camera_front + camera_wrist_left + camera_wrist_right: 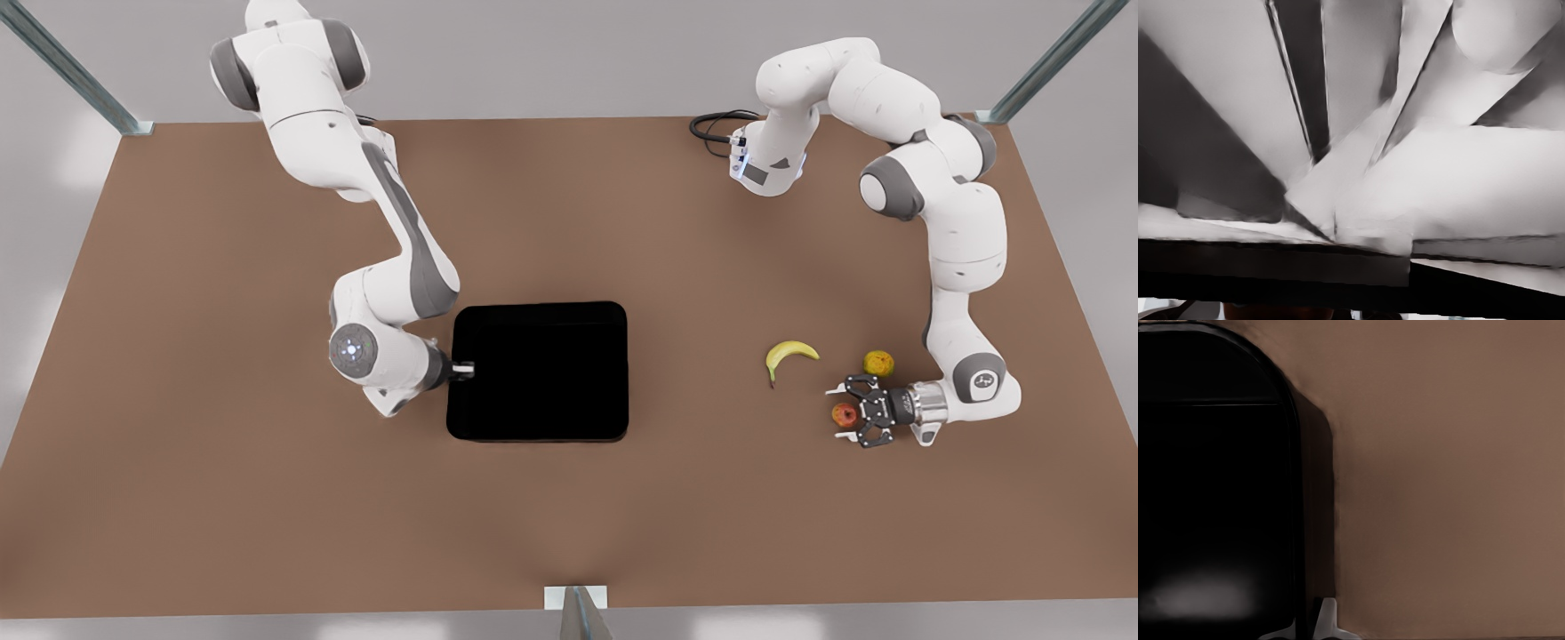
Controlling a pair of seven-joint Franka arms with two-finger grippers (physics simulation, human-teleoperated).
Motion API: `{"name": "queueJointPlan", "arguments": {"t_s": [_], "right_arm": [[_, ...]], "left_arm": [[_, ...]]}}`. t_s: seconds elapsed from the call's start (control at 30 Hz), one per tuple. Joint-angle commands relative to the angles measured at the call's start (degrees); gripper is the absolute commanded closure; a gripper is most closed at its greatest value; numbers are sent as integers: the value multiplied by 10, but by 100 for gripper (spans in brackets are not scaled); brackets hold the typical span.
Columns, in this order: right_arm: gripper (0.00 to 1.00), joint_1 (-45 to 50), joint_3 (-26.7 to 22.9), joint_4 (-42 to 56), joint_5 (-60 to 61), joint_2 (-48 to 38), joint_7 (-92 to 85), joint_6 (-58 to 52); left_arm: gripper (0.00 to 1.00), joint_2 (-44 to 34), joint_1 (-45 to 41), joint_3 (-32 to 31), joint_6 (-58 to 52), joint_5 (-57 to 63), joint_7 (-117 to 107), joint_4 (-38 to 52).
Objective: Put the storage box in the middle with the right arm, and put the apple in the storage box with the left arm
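The storage box (538,371), a glossy black low-walled tub, rests flat near the table's middle. My right gripper (464,367) is at the wall of the box on the front view's left, shut on it. In the right wrist view its fingertips (1328,620) straddle the box's wall (1295,520). The apple (845,414), small and red-orange, lies on the table at the front view's right. My left gripper (839,414) lies low and level there, open, with a finger on either side of the apple and a gap on both sides.
A banana (789,354) lies between the box and the apple. A yellow-orange round fruit (878,363) sits just behind the left gripper. The brown table (267,498) has bare room in front and behind. A black cable (716,126) coils at the far edge.
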Motion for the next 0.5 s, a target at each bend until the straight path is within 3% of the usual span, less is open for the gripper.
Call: {"name": "queueJointPlan", "arguments": {"t_s": [0.0, 0.13, 0.43, 0.47], "right_arm": [[79, -1, 12, 0, -1, 2, 6, 6], [79, 1, 90, 39, -5, 64, 71, 79], [79, 20, 109, 41, -21, 100, 71, 126], [51, 19, 109, 47, -21, 102, 72, 125]], "left_arm": [[0, 1, 0, 0, 0, 2, -2, -3], [0, 2, 3, 0, -1, -41, 10, -25], [0, -19, 16, 4, 13, -34, -14, -18], [0, -27, 15, 4, 16, -23, -15, -18]]}}
